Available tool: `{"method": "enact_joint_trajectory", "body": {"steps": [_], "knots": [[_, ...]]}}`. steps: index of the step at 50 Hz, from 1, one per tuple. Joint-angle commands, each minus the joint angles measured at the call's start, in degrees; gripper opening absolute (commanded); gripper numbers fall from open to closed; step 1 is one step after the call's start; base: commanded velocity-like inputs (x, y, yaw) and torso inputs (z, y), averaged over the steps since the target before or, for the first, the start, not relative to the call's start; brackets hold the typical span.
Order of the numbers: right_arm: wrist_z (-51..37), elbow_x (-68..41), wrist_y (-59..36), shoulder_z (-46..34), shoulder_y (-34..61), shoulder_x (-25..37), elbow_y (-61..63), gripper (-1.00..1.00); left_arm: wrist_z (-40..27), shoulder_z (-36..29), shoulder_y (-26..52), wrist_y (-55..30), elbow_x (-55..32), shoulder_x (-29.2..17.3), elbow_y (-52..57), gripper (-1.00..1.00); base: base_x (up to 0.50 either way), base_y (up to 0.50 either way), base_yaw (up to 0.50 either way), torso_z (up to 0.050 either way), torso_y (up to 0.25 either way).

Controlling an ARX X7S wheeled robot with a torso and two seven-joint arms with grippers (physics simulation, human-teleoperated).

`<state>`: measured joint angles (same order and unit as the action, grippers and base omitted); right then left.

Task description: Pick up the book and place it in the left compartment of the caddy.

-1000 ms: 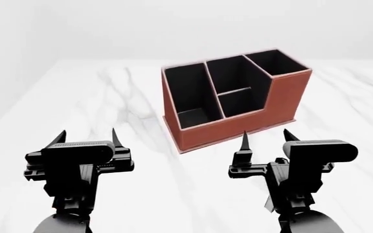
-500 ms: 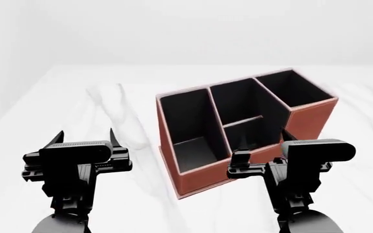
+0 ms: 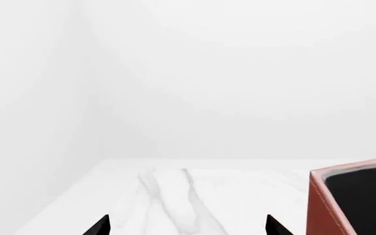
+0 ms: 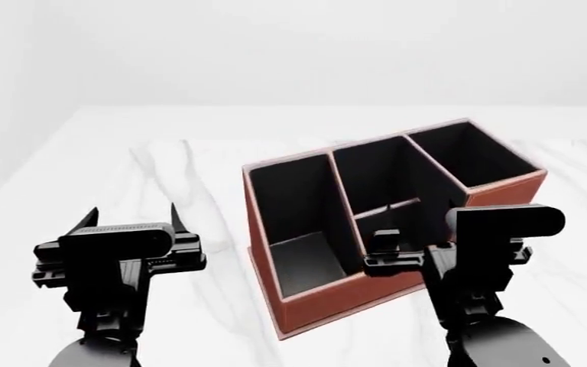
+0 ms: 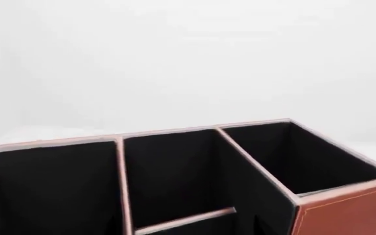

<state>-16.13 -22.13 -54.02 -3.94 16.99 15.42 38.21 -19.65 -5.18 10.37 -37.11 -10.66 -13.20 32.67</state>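
The book is out of view now. The reddish-brown caddy [image 4: 324,302] stands on the white marble table, close in front of me. Its left compartment [image 4: 291,214], the long undivided black-lined slot, holds nothing I can see. My left gripper [image 4: 132,216] is open and empty, to the left of the caddy; its wrist view shows only its fingertips [image 3: 100,226] and a corner of the caddy [image 3: 318,205]. My right gripper [image 4: 421,238] is open and empty over the caddy's front wall. Its wrist view looks into the caddy [image 5: 168,132] and the left compartment [image 5: 51,186].
The marble table [image 4: 171,176] runs left and behind the caddy to a white wall. The caddy's middle slot has a crossbar [image 4: 387,208], and a square slot [image 4: 472,160] sits at its right. The table's left edge [image 3: 64,200] is near my left gripper.
The caddy now appears closer and lower in the head view. It has come under my right gripper, which has risen slightly, and both grippers stay open.
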Motion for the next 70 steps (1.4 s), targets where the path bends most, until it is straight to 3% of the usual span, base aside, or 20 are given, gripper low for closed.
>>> {"method": "enact_joint_trajectory", "body": {"steps": [1,3,6,8,10,11,12,24,35,44,54,70], "knots": [[-10.96,-17.57,-35.18,11.11,17.67,4.11,9.35,1.00,-0.35,0.26,-0.33,-0.11,-0.44,-0.31,0.51,1.00,0.00,0.00,0.00,0.000,0.000],[-28.15,-34.76,-35.87,10.24,22.55,11.04,5.90,1.00,-0.38,0.41,-0.25,0.02,-0.53,-0.36,0.21,1.00,0.00,0.00,0.00,0.000,0.000],[-53.62,-60.54,-34.70,9.45,26.01,14.23,-2.88,1.00,-0.50,0.38,-0.14,-0.12,-0.62,-0.38,0.25,1.00,0.00,0.00,0.00,0.000,0.000],[-57.90,-77.73,-33.04,7.36,27.08,16.18,-5.11,1.00,-0.56,0.31,-0.21,-0.18,-0.66,-0.43,0.42,1.00,0.00,0.00,0.00,0.000,0.000],[-73.68,-94.92,-15.85,-9.83,32.79,33.37,-6.45,1.00,-0.79,0.38,-0.60,0.22,-0.36,-0.58,-0.18,1.00,0.00,0.00,0.00,0.000,0.000],[-73.42,-103.52,-12.79,-13.46,33.41,37.78,-6.19,1.00,-0.82,0.28,-0.62,0.24,-0.34,-0.60,-0.13,1.00,0.00,0.00,0.00,0.000,0.000],[-73.13,-107.73,-12.26,-14.10,33.77,38.36,-6.08,1.00,-0.86,0.23,-0.62,0.24,-0.32,-0.61,-0.16,1.00,0.00,0.00,0.00,0.000,0.000],[-73.35,-114.61,-7.20,-28.89,50.56,45.53,-6.90,1.00,-1.23,-0.16,-0.32,-0.09,-0.51,-0.76,-0.15,1.00,0.00,0.00,0.00,0.000,0.000],[-72.76,-117.50,-1.78,-37.85,53.87,51.55,-4.80,1.00,-1.55,0.10,-0.60,-0.01,-0.90,-1.00,0.05,1.00,0.00,0.00,0.00,0.000,0.000],[-71.19,-118.16,5.24,-41.00,46.13,58.28,-2.40,1.00,-1.67,-0.01,-0.52,0.44,-1.20,-0.96,-0.37,1.00,0.00,0.00,0.00,0.000,0.000],[-64.02,-111.27,13.80,-45.58,33.68,65.04,0.89,1.00,-2.09,0.22,-0.39,0.08,-1.52,-1.16,0.09,1.00,0.00,0.00,0.00,0.000,0.000],[-59.83,-107.81,21.71,-49.84,25.49,67.01,2.78,1.00,-2.51,0.11,-0.57,0.47,-1.84,-1.25,-0.13,1.00,0.00,0.00,0.00,0.000,0.000]]}}
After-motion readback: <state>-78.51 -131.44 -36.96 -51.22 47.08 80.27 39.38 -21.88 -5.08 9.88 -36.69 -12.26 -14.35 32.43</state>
